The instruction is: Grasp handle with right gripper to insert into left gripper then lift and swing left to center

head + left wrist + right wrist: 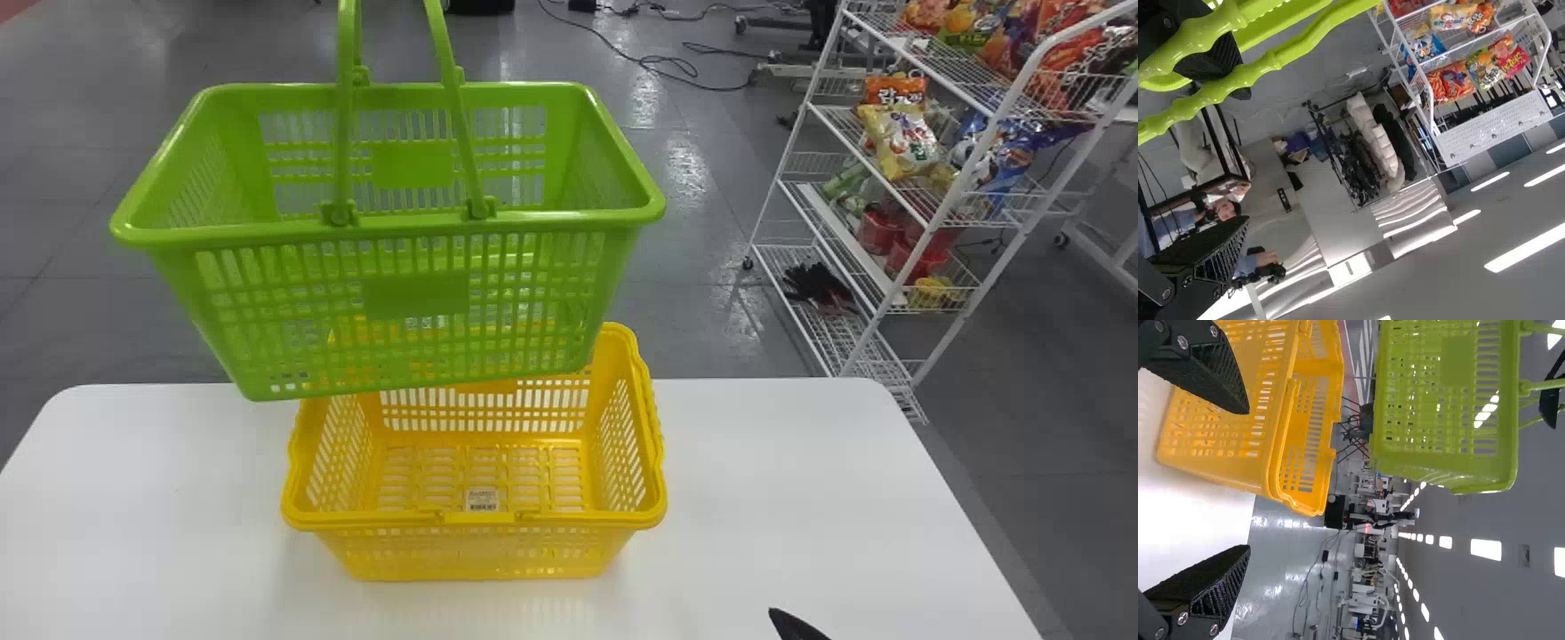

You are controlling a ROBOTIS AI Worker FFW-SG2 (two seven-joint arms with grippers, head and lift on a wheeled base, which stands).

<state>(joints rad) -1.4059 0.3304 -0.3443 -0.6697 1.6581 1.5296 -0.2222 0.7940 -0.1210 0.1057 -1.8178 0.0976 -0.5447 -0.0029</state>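
White and smooth, the desk (782, 480) spreads out before me to two rounded far corners. At its near side, toward the right, my right fingers (798, 625) stand wide apart with nothing between them. My left fingers (1218, 250) are well spread too; the green handles (1295, 53) cross close over one of them, though how they bear on it I cannot tell.

On the desk sits the yellow basket (474, 532), upright, a label (482, 500) on its bottom. Above it and a little beyond, the green basket (418, 298) hangs in the air, slightly tilted, its handles rising from the rims.

Past the desk, shiny grey floor (693, 329) stretches away, with dark cables (658, 59) snaking over it. Off to the right stands a white wire rack (772, 191) on casters, bright snack bags (900, 142) on its upper shelves, red packs (880, 229) lower down and something dark (818, 284) near the bottom. In the room behind, clothes (1361, 160) hang from a rail, and long ceiling lights (1525, 248) glow overhead.
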